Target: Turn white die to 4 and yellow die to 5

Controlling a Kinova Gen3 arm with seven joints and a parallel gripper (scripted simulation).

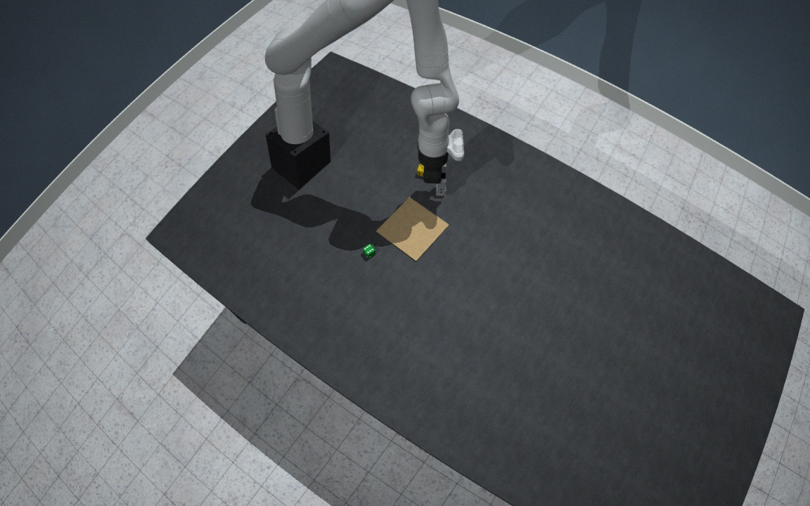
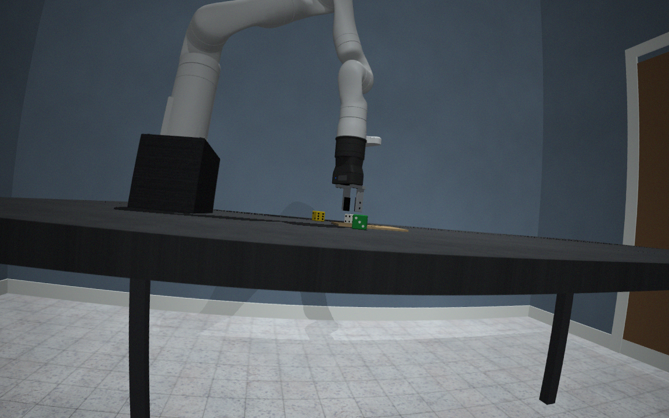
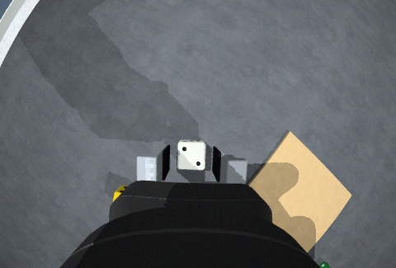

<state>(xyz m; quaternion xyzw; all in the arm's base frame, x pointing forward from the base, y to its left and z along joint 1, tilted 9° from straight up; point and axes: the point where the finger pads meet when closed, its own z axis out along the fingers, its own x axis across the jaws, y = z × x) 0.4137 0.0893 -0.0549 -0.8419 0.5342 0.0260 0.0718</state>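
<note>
The end effector [image 2: 353, 209] [image 3: 190, 157] hangs fingers apart above the white die [image 2: 348, 218] [image 3: 191, 155], off the mat [image 1: 427, 242] [image 2: 391, 227] [image 3: 322, 190] on the counter [image 1: 521, 327] [image 2: 274, 254]. Probably light, stiff and slick, it wants a square grip low on opposite sides.

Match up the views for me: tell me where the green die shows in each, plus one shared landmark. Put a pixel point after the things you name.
Top: green die [image 1: 368, 250] [image 2: 359, 222] [image 3: 324, 265], just left of the tan mat [image 1: 420, 247] [image 2: 391, 227] [image 3: 330, 194].
Exterior: right of centre, in front of the mat's left part.
Wrist: cut off at the bottom edge, right of centre.
Shared landmark: the tan mat.
</note>
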